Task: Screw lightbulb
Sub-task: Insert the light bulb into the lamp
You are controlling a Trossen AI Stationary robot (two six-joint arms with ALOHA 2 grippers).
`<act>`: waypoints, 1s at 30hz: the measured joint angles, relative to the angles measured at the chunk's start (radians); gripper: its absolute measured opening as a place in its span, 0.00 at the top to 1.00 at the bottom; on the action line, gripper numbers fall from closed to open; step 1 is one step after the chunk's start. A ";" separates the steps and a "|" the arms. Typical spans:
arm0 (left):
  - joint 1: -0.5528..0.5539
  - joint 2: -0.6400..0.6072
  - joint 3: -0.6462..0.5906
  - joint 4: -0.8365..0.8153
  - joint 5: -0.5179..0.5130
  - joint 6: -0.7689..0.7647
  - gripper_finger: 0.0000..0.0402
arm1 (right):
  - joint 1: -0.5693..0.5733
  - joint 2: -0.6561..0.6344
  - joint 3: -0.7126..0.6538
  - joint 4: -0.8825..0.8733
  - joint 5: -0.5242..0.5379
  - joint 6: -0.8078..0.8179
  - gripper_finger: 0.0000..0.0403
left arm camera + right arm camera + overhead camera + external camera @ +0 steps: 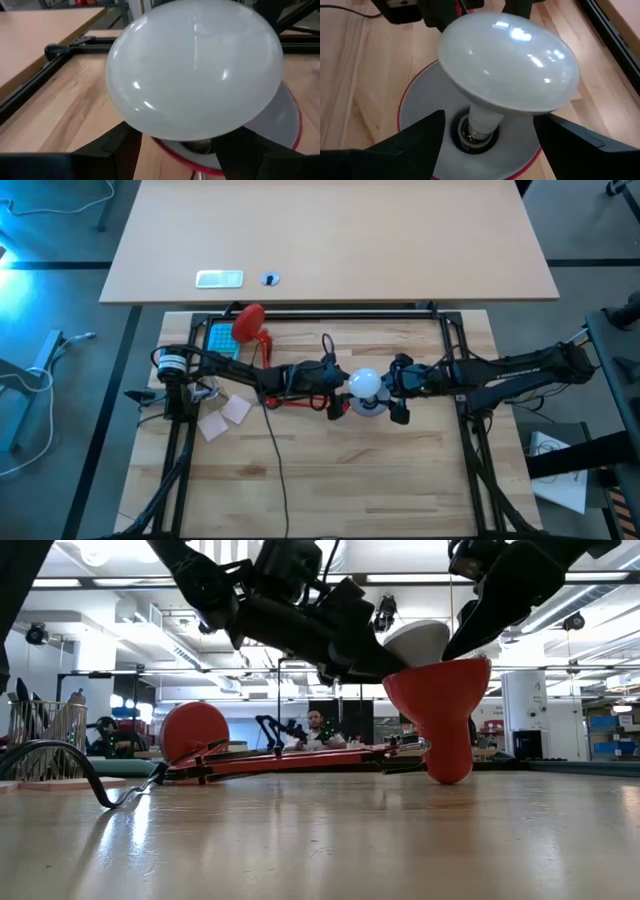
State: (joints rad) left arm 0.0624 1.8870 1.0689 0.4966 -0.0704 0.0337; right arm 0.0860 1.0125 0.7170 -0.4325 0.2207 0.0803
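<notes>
The white lightbulb (365, 381) stands dome-up in the red lamp shade (368, 408) at the table's middle. Its greyish screw base (479, 131) sits in the socket at the shade's white bottom. The shade (440, 710) opens upward, with its narrow end on the table. The lamp's arm (300, 760) lies flat and runs to the round red foot (248, 323). My left gripper (340, 392) is at the bulb from the left. My right gripper (392, 392) is at the bulb from the right. My left gripper has a finger (117, 147) on either side of the bulb's taper (165, 135), just below the wide dome, coming level from the table's left. The dome hides the exact place of touch. The bulb leans in the socket. My right gripper has a finger (415, 142) on either side of the bulb, slanting down from the table's right. The shade stays mouth-up, with its narrow end on the table.
A black cord (275, 450) runs from the lamp toward the near edge. A teal object (222, 338) and pale paper scraps (225, 417) lie at the left. Black frame rails (330, 310) border the table. A person (318, 725) sits in the room behind.
</notes>
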 joint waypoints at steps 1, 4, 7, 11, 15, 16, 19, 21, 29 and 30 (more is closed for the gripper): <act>0.000 -0.001 0.000 -0.011 0.001 -0.004 0.46 | 0.000 -0.006 0.000 -0.007 -0.001 -0.001 0.26; -0.003 -0.002 0.001 -0.016 0.001 -0.008 0.46 | 0.001 -0.024 0.000 -0.009 -0.014 0.000 0.25; -0.007 -0.003 0.001 -0.018 0.000 -0.007 0.46 | 0.001 -0.050 0.001 -0.024 -0.017 0.004 0.24; -0.014 -0.003 0.001 -0.020 0.001 -0.006 0.46 | 0.001 -0.090 0.020 -0.083 -0.017 0.023 0.24; -0.019 -0.003 0.001 -0.021 0.008 -0.005 0.46 | 0.001 -0.128 0.050 -0.119 -0.018 0.027 0.26; -0.020 -0.003 0.001 -0.022 0.009 -0.003 0.46 | 0.001 -0.134 0.055 -0.117 -0.018 0.026 0.27; -0.020 -0.003 0.001 -0.024 0.010 -0.001 0.46 | 0.001 -0.148 0.062 -0.108 -0.018 0.026 0.27; -0.020 -0.003 0.001 -0.024 0.010 0.003 0.46 | 0.001 -0.147 0.062 -0.106 -0.016 0.026 0.27; -0.020 -0.007 0.001 -0.027 0.011 0.018 0.46 | 0.000 -0.048 0.062 0.071 0.073 0.017 0.28; -0.020 -0.007 0.001 -0.027 0.011 0.018 0.46 | 0.000 -0.031 0.062 0.104 0.083 0.015 0.29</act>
State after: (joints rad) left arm 0.0425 1.8801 1.0695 0.4696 -0.0590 0.0513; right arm 0.0856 0.9819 0.7792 -0.3286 0.3039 0.0956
